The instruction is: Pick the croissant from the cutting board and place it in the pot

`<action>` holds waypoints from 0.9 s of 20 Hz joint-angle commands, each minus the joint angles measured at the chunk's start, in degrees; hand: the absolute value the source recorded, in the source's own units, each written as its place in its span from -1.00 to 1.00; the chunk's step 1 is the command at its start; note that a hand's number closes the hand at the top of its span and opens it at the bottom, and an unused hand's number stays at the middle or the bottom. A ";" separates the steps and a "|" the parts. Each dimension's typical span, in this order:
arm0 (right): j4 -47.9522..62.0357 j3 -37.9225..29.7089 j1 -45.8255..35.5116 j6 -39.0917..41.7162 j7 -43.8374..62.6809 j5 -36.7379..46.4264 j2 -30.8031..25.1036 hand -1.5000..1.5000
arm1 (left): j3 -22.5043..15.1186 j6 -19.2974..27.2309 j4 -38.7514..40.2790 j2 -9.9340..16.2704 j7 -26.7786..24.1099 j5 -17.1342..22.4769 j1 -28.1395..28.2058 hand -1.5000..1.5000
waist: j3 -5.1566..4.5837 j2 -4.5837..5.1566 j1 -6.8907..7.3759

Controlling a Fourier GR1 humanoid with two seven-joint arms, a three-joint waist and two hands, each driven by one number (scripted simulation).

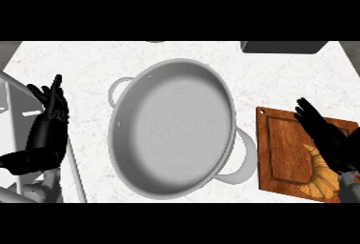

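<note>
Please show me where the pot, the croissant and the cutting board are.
pot (175,128), head view, middle of its inner bottom
croissant (320,183), head view, its visible lower part
cutting board (281,143), head view, bare wood at left

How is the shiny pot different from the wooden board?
The pot is round and silvery grey; the cutting board is brown wood with straight edges. The pot is bigger than the cutting board. The pot holds nothing, while the cutting board has the croissant on it, partly under the right robot hand. The pot has loop handles; the cutting board has a small hole in one corner. Both sit on the white counter.
</note>
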 commanded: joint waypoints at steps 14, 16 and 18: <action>-14.39 -10.03 3.31 -36.75 -14.43 19.07 2.31 -1.00 | 0.73 -20.32 0.68 -3.80 11.25 2.80 17.58 0.00 | 0.64 -2.46 -7.60; -19.12 -7.91 6.65 -38.51 -14.46 21.15 3.29 -1.00 | 1.88 -20.67 -0.33 -4.77 14.61 1.12 15.20 0.00 | 0.54 -2.34 -7.90; -23.04 -6.16 8.82 -37.80 -9.83 22.34 1.23 -1.00 | 3.30 -22.05 1.57 -5.20 14.07 -0.37 14.02 0.00 | 0.31 -2.01 -7.64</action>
